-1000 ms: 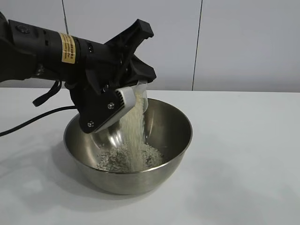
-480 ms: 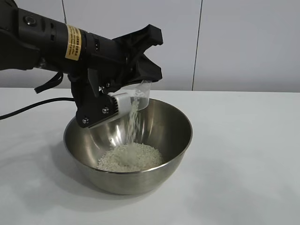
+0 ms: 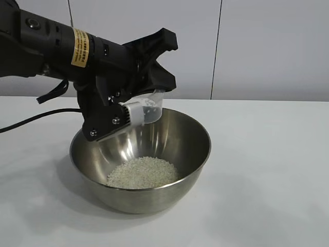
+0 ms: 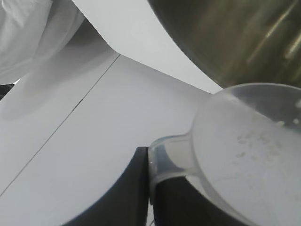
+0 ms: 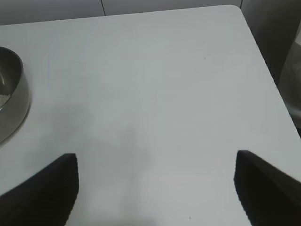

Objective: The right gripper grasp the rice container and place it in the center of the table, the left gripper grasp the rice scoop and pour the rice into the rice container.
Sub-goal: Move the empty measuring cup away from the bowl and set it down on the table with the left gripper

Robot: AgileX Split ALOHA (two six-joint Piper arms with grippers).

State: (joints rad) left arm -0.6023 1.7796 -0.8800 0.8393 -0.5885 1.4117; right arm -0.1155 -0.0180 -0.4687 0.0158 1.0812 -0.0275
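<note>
The bowl (image 3: 140, 159) at the table's (image 3: 267, 170) centre holds a rice (image 3: 142, 172) heap, while the left gripper (image 3: 134, 105), clamped on the tilted scoop (image 3: 149, 109), hangs over its 10 o'clock rim, right gripper (image 5: 155, 188) apart.

Light: we see bright, even, diffuse illumination on the table (image 3: 267, 154).
Shadows: soft, falling toward 7 o'clock of the rice container (image 3: 140, 159).
Glare: we note pale streaks on its steel wall, none harsh.
Focus: our left wrist view renders the rice scoop (image 4: 244, 155) soft and hazy.
Right wrist view: we find faint grey shadow patches on the table.
</note>
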